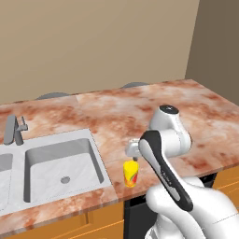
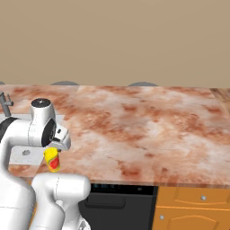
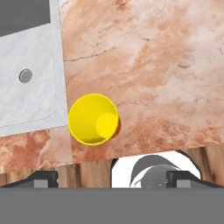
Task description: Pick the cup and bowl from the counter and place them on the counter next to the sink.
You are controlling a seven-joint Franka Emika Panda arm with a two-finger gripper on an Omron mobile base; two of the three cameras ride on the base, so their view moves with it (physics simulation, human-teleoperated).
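The small yellow cup [image 1: 130, 173] with red-orange markings stands upright on the marbled counter [image 1: 140, 112], just right of the sink [image 1: 60, 163] and close to the counter's front edge. My gripper [image 1: 133, 158] hangs right above the cup, open, with nothing between its fingers. In the hand view the cup [image 3: 93, 119] shows from above with its hollow inside, and the dark fingertips [image 3: 43, 178] sit far apart at the bottom corners. From the right base view the cup [image 2: 52, 159] peeks out under my hand [image 2: 57, 143]. The bowl is out of view.
A grey faucet [image 1: 14, 130] stands at the sink's back left. The drain [image 3: 25, 75] marks the basin floor. Two grey rounded shapes [image 1: 134, 85] sit against the back wall. Orange cabinets [image 2: 193, 206] and a black appliance front [image 2: 121, 197] lie below the counter edge.
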